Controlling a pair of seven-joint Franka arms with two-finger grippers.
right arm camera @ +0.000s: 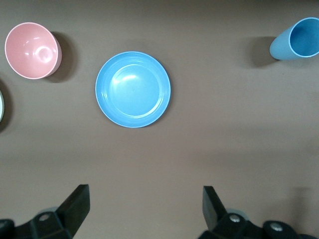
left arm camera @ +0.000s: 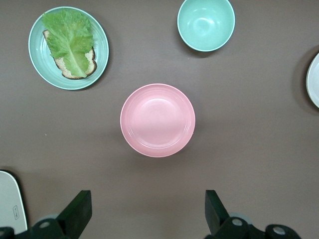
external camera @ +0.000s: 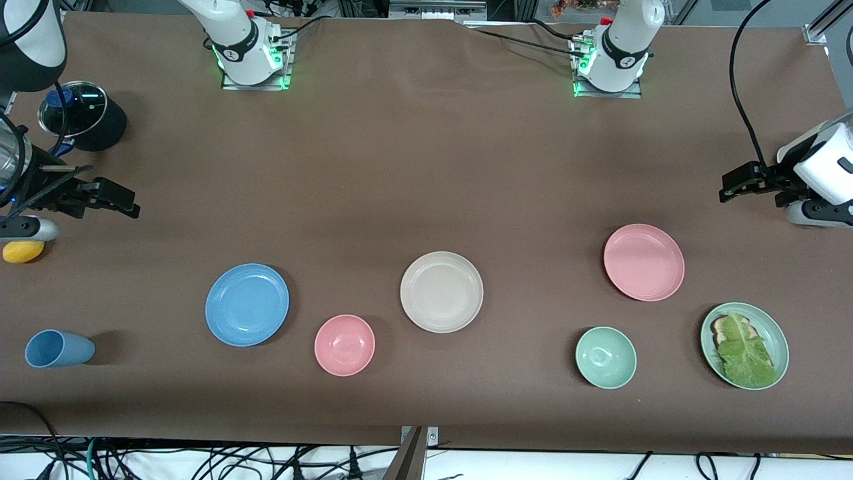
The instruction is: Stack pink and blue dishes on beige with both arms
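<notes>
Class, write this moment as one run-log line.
stage: not started | left gripper: open, above pink plate | right gripper: open, above blue plate | beige plate: bare

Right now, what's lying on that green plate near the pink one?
On the green plate lies a slice of bread with a lettuce leaf on top. The leaf covers most of the bread, so anything between them cannot be seen.

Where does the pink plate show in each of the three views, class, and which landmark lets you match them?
Front view: pink plate, toward the left arm's end, farther than the green bowl.
Left wrist view: pink plate, central.
Right wrist view: not in it.
Shared landmark: green bowl.
</notes>
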